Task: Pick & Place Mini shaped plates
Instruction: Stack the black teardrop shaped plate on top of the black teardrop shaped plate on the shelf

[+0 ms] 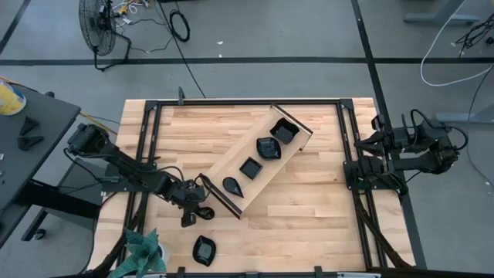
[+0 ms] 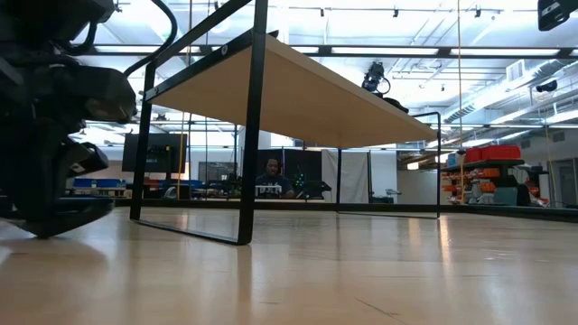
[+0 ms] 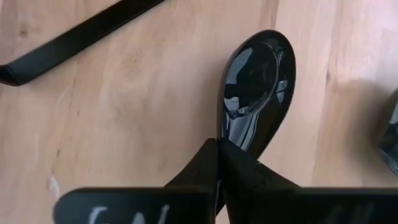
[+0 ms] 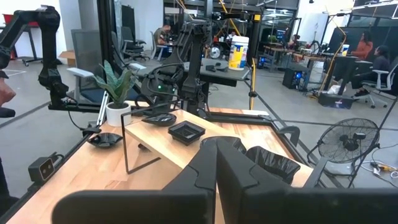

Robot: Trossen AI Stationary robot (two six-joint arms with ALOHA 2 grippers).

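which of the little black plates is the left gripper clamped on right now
The oval plate on the bare table, beside the tray's near black end. The left gripper is shut on its rim. Four other plates sit in the tray, and a wavy-rimmed plate lies untouched at the table's front edge.

In the left wrist view the left gripper's fingers (image 3: 217,163) cover the near end of the oval black plate (image 3: 256,87), so the grip itself is hidden. At that picture's right edge a dark object (image 3: 390,134) is cut off, possibly another plate. The low view shows a dark plate at the left gripper's fingers.
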